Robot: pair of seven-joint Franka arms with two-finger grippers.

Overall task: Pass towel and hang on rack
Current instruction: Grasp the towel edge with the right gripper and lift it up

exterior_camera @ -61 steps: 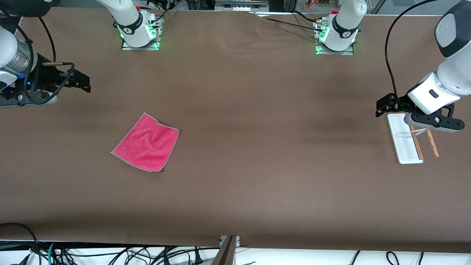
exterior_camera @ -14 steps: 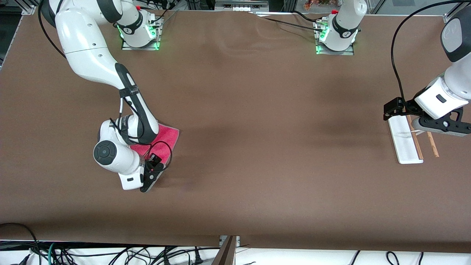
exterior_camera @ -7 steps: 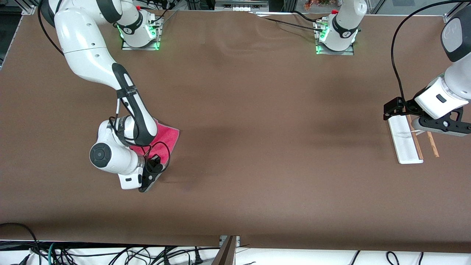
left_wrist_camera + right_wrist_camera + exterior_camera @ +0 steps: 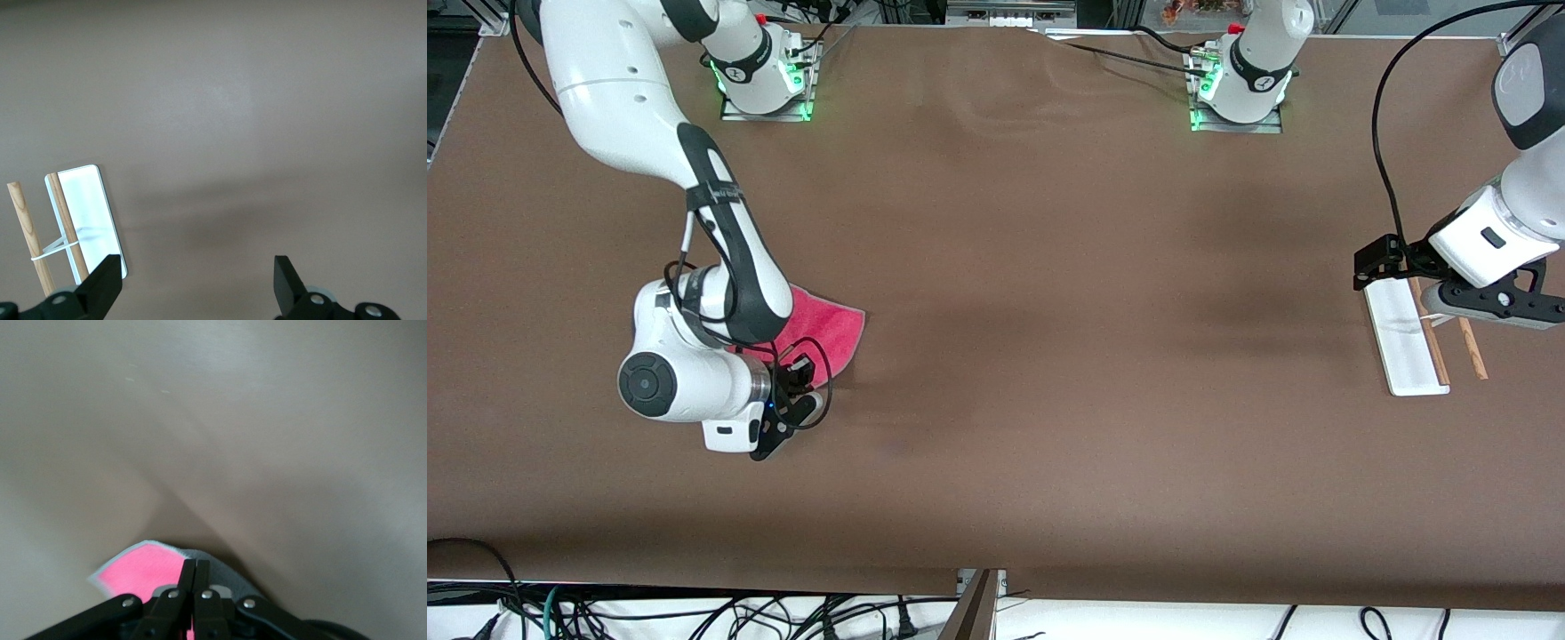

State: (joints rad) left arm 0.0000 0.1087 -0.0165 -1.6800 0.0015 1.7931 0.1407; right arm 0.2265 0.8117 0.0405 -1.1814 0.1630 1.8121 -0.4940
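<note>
Right gripper (image 4: 783,425), lower left of front view, fingers (image 4: 193,577) pinching together on pink towel (image 4: 827,327) corner. Left gripper (image 4: 197,283) waiting, fingers apart, hovering over rack (image 4: 1403,340) at right edge of worktop (image 4: 1049,267).

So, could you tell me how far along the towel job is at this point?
Early. Done: the right gripper has its fingers shut on a corner of the towel, which mostly lies on the table at the right arm's end. In hand: lifting it. Left: the pass and the hanging. The left gripper waits open over the rack, whose rods are bare.
</note>
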